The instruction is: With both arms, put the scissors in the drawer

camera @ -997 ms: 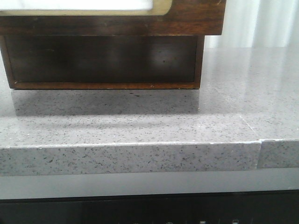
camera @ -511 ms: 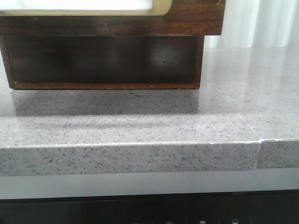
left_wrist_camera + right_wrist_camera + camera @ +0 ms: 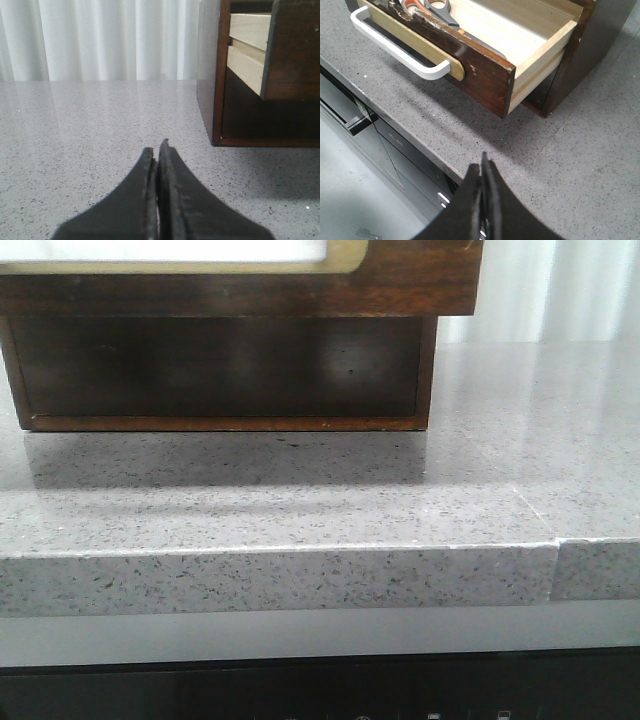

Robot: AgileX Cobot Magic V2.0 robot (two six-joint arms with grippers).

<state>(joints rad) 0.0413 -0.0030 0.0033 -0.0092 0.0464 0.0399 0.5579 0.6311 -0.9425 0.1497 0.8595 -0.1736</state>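
Scissors (image 3: 432,11) are lying in the open drawer (image 3: 485,75); both my end effectors (image 3: 158,150) (image 3: 483,162) are hanging closed, empty; next I'm pushing it shut.

The drawer (image 3: 485,75) was dark brown on its scratched front, with pale cream wood on its sides and floor. Its handle (image 3: 400,55) was white, on a tan strip. The scissors (image 3: 437,11) inside showed dark grey handles with orange-lined loops. The cabinet (image 3: 225,370) was dark reddish brown, its lower opening almost black. The counter (image 3: 300,500) was grey stone, speckled with black and white flecks. The left gripper (image 3: 158,150) and the right gripper (image 3: 483,162) were both matt black. The curtain (image 3: 100,40) behind was white, with soft vertical folds.
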